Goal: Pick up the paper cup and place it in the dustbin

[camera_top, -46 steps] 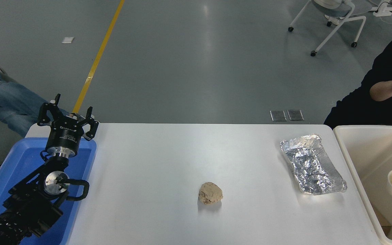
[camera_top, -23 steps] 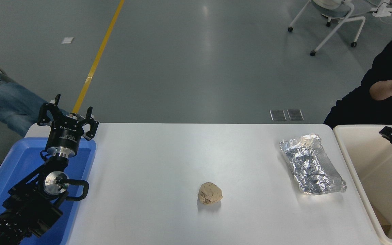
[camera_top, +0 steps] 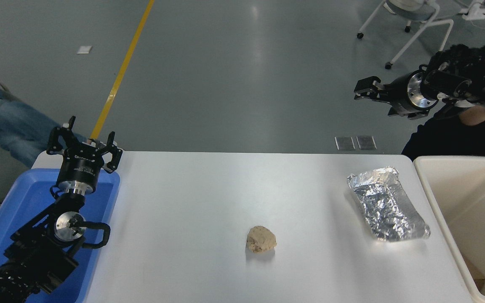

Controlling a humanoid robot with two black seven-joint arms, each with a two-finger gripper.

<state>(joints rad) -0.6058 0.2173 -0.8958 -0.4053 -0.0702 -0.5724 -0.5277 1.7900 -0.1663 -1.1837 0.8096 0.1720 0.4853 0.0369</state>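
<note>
Right claw (camera_top: 362, 88) empty, high above dustbin (camera_top: 436, 202)

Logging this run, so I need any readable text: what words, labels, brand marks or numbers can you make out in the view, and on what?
White print on the black left gripper, on its body: too small and blurred to read.
Crinkled silver foil tray: no print visible.
Crumpled brown paper ball: no print visible.
Large cream-beige plastic dustbin: no label visible.
Shallow bright blue plastic tray: no label visible.
Black right gripper: no readable marking.
</note>
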